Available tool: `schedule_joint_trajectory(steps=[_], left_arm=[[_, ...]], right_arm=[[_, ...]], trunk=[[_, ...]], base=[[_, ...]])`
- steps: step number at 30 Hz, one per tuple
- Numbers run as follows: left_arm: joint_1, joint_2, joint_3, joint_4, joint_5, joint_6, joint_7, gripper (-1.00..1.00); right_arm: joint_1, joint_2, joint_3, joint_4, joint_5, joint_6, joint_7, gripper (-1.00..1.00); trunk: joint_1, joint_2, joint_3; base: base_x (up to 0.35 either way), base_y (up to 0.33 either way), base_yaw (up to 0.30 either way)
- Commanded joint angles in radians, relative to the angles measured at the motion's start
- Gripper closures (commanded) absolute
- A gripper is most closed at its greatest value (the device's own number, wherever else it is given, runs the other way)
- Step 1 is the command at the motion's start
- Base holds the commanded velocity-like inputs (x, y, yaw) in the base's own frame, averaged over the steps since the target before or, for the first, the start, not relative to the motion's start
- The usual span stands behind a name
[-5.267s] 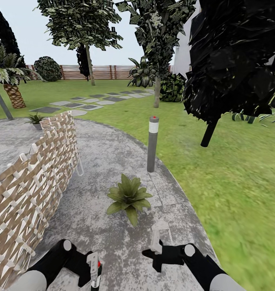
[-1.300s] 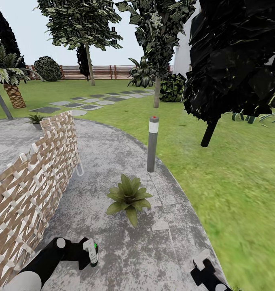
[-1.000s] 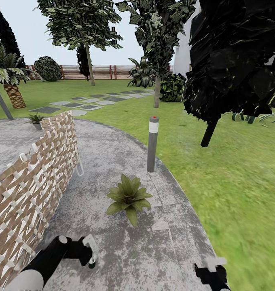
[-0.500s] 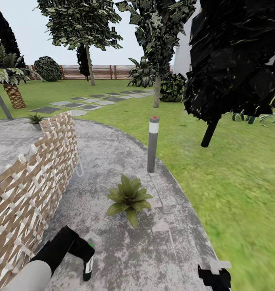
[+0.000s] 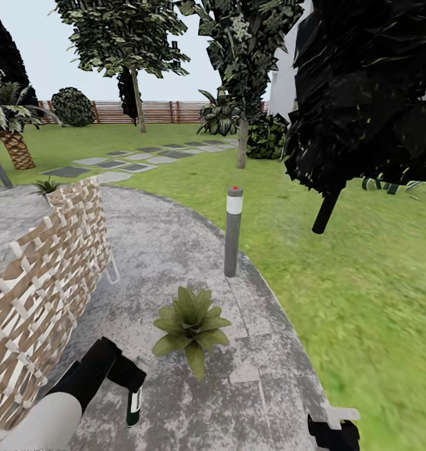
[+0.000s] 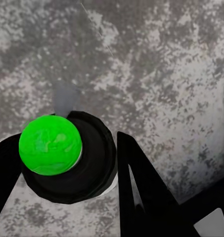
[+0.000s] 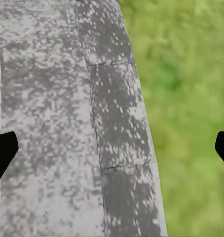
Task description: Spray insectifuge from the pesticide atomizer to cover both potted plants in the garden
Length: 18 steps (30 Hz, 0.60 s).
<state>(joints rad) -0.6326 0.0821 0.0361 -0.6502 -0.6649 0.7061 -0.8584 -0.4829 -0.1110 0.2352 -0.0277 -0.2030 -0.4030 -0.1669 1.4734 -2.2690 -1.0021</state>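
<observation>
Your left gripper (image 5: 133, 389) is holding the pesticide atomizer (image 5: 133, 406), a slim dark bottle with a white label, hanging over the patio (image 5: 175, 250) near the bottom left of the head view. From the left wrist camera you see what the head camera cannot: the bottle's round black end with a bright green ball (image 6: 50, 144) on it, squeezed between two black fingers (image 6: 141, 192).

One potted plant (image 5: 188, 322) sits just ahead of the bottle, with broad pointed green leaves. The other potted plant (image 5: 47, 186) is far back, past the woven wicker chair (image 5: 44, 275). A smooth grey post (image 5: 232, 232) stands upright behind the near plant.

Your right gripper (image 5: 333, 427) is spread wide and holds nothing. Its wrist camera shows speckled grey stone (image 7: 52, 123) meeting fuzzy green grass (image 7: 186, 113).
</observation>
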Motion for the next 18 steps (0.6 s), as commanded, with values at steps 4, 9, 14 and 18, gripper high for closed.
schedule_joint_trajectory(steps=[4, 9, 14, 18], left_arm=[[-0.004, 0.007, 0.004, -0.001, -0.008, 0.01, -0.01, 1.0], [-0.003, 0.011, -0.001, 0.014, -0.012, 0.008, -0.061, 1.0], [-0.002, 0.045, -0.021, 0.016, -0.075, 0.009, -0.142, 1.0], [0.007, 0.053, -0.025, 0.016, -0.152, 0.009, -0.173, 1.0]], right_arm=[[0.0, 0.002, 0.009, -0.001, -0.008, -0.002, -0.002, -1.0], [0.0, 0.002, 0.009, 0.0, -0.007, -0.002, -0.002, -1.0], [0.0, 0.002, 0.009, 0.001, -0.007, -0.002, -0.002, -1.0], [0.0, 0.002, 0.009, 0.001, -0.007, -0.002, -0.002, -1.0]], trunk=[[0.0, 0.0, -0.001], [0.0, 0.0, -0.001], [0.0, 0.0, -0.001], [0.0, 0.0, -0.001]], base=[[0.301, -0.129, 0.0], [0.104, -0.01, 0.0], [0.004, 0.0, 0.0], [0.013, 0.004, 0.0]])
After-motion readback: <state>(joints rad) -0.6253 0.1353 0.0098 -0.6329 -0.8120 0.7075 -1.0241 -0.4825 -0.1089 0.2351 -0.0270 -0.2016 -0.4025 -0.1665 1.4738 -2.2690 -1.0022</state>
